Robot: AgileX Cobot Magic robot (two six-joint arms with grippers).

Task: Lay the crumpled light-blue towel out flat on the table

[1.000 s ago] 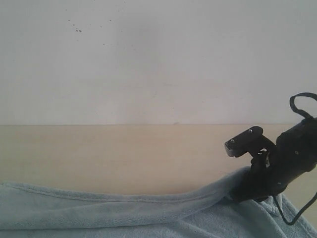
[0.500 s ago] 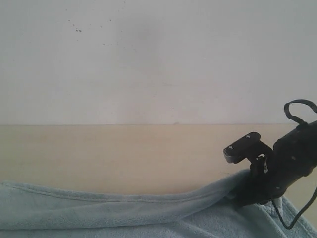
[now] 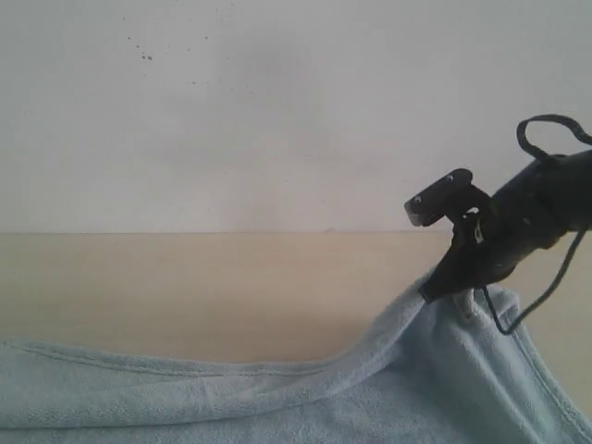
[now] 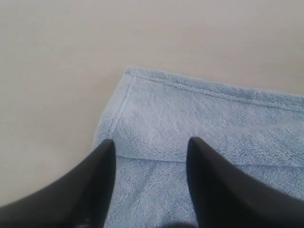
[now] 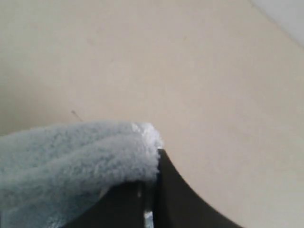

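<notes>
Exterior view: the right fingers [image 3: 444, 285] are clamped on one corner of the towel [image 3: 370, 388], held above the bench [image 3: 185, 287], its long axis running leftward; left wrist view: the left fingers [image 4: 102, 175], moderately parted and empty, are poised over another corner lying flat; right wrist view confirms the pinch.

Spread gripper [image 4: 151, 140] hovers over towel [image 4: 204, 118] corner; table [image 4: 57, 71] beside.

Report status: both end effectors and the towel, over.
Right end effector shut on pale light-blue fluffy terry-cloth towel, edge held up off beige wood-look table. Left end effector open over towel corner. Towel not yet flat. No obstacle seen.
</notes>
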